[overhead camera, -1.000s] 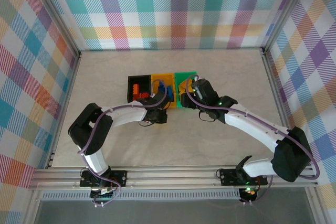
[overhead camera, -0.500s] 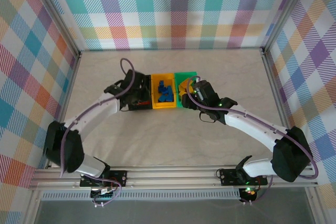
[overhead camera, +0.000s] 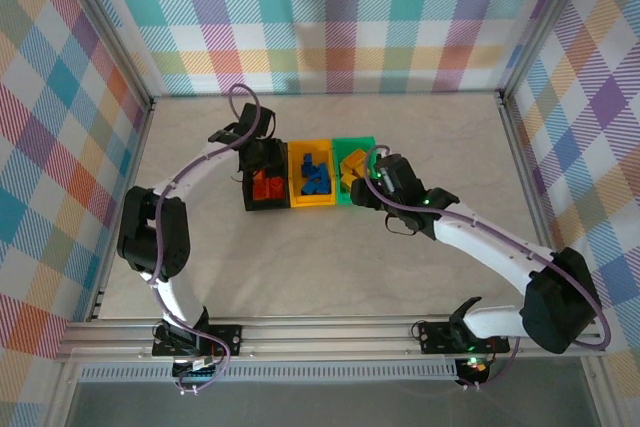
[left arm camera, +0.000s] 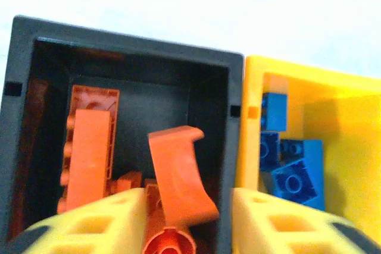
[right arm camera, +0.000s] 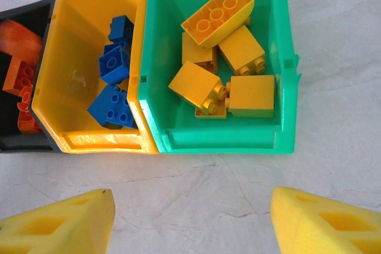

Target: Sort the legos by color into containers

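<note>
Light in the overhead view is bright and even, diffuse from above. The arms (overhead camera: 480, 242) leave only faint, soft-edged shadows on the tabletop (overhead camera: 330, 267), and detail stays sharp to the corners. The left wrist view is overexposed: the tabletop beyond the black bin (left arm camera: 119, 46) washes out to near white, the bin's interior sits dim, and the left gripper (left arm camera: 187, 227) is blurred in the foreground. The right wrist view is crisp and well exposed, with the right gripper (right arm camera: 190, 221) slightly soft at the bottom edge.
</note>
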